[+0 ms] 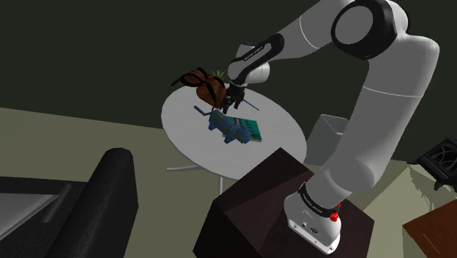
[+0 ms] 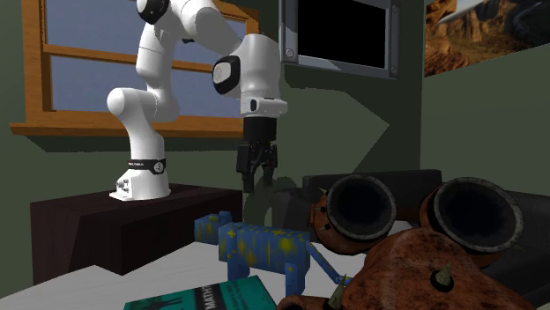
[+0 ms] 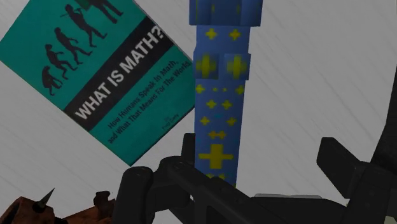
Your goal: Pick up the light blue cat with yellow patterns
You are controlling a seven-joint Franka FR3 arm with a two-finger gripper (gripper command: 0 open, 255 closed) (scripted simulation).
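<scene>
Two end effector (image 2: pixel 256 180) fingers (image 3: pixel 137 188) stand wide apart above the cat (image 3: pixel 219 114), clear of it; cat lies on the table (image 3: pixel 318 76) beside a teal book (image 3: pixel 108 70).

Dim, even lighting. In the shoulder view the walls and the black armchair (image 1: pixel 113 183) lie in deep shade; the round table (image 1: pixel 189 139) shows pale grey. In the second exterior view the far-left window (image 2: pixel 88 79) and the white arm (image 2: pixel 260 70) are brightest.
</scene>
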